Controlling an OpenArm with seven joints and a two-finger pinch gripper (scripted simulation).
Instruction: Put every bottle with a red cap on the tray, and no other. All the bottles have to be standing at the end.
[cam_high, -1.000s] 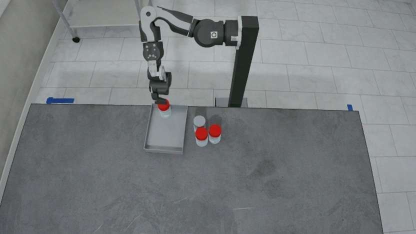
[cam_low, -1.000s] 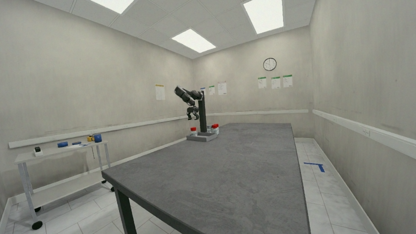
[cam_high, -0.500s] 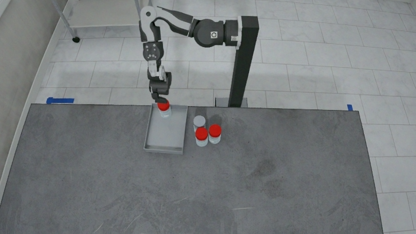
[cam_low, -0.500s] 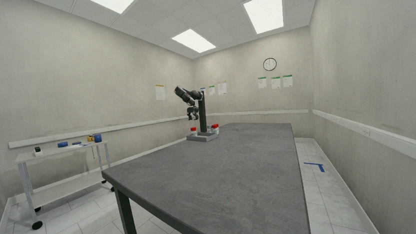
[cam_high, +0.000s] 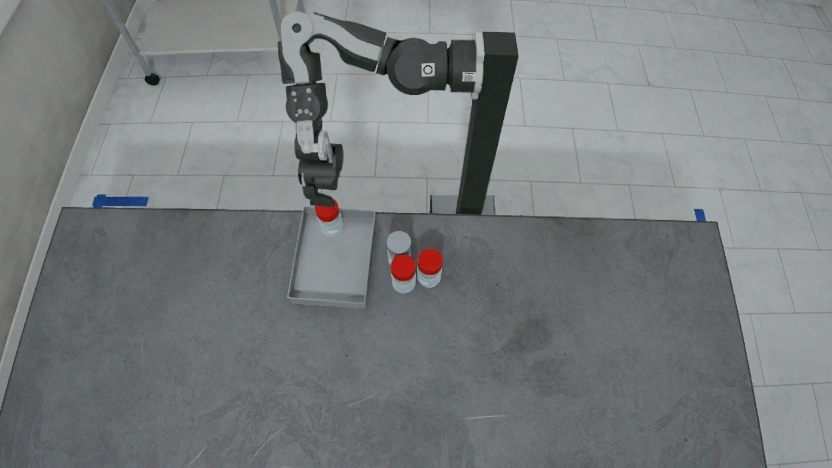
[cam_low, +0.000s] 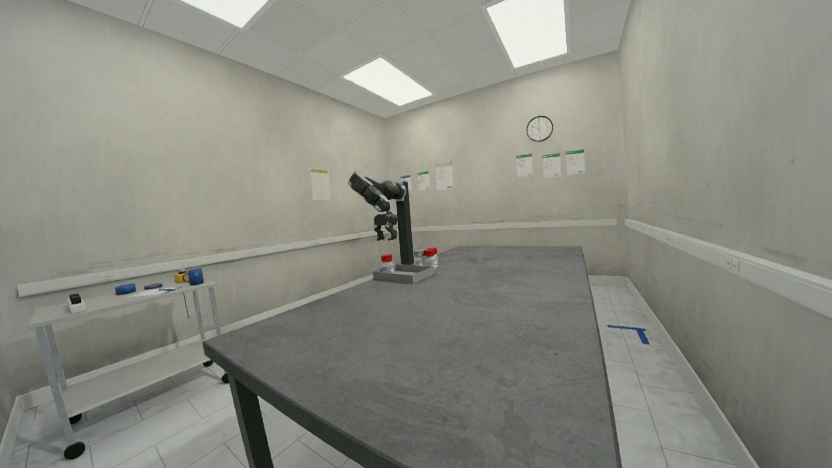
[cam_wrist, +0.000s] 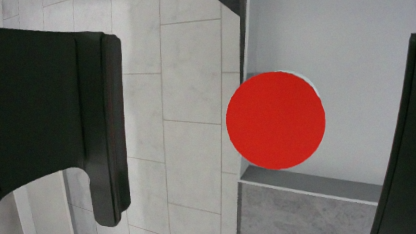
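Gripper (cam_high: 319, 196) partly spread, empty, hovering above red-capped bottle (cam_high: 328, 218) without touching. Bottle upright in tray (cam_high: 302, 273) corner nearest bench's far edge. Two more red-capped bottles (cam_high: 403, 273) (cam_high: 429, 267) outside tray.

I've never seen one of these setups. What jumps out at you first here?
The bright red caps stand out against all the grey. One red-capped bottle stands in the far corner of the tray, just below the open gripper. Beside the tray, two more red-capped bottles cluster with a grey-capped one on the table.
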